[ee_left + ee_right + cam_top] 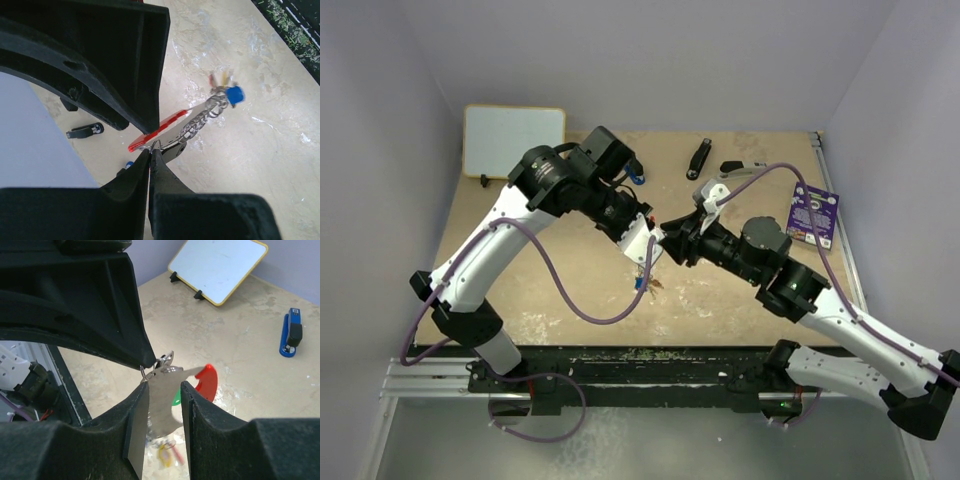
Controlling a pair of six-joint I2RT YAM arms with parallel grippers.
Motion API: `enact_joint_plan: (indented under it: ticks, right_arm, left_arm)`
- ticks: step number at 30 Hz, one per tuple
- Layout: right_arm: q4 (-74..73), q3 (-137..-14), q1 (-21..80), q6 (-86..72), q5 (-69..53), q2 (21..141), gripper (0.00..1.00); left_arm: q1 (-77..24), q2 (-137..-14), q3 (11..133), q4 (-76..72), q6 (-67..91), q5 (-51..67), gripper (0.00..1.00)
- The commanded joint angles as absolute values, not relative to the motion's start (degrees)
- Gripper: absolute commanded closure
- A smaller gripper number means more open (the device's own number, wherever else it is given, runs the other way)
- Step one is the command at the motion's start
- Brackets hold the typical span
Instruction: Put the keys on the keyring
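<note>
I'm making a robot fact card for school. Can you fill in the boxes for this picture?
Left gripper: pinched shut on the keyring
Right gripper: silver key blade between its fingers, grip unclear
Blue key: hanging at the chain end
Where: both grippers meet above the table middle
Also around: whiteboard, black stapler, purple card

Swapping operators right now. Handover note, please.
Left pincer: shut on the keyring at its ring, by the red fob.
Right pincer: a flat silver piece fills the gap between its fingers; key or fob, and whether gripped, unclear.
Keys: blue key and other coloured ones hang bunched at the chain's end.
Done: ring held in the left pincer.
Left: threading not confirmed; check which keys are on.
</note>
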State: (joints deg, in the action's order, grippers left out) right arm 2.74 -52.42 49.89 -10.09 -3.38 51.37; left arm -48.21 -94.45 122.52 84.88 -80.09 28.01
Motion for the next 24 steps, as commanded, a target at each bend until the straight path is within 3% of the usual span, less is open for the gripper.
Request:
enact_joint_plan:
  ticks: [1,24]
  right_arm:
    - [8.1,-54.1,50.4,-10.6,-5.6,52.5,0.63]
    - [9.8,-54.4,51.1,-11.1,-6.7,54.6,0.64]
  left_arm:
    - [-48.6,-94.5,125.5,83.0,-79.6,30.4,0.97]
    - [-48.7,-95.0,126.4,80.9,-76.8,30.6,0.97]
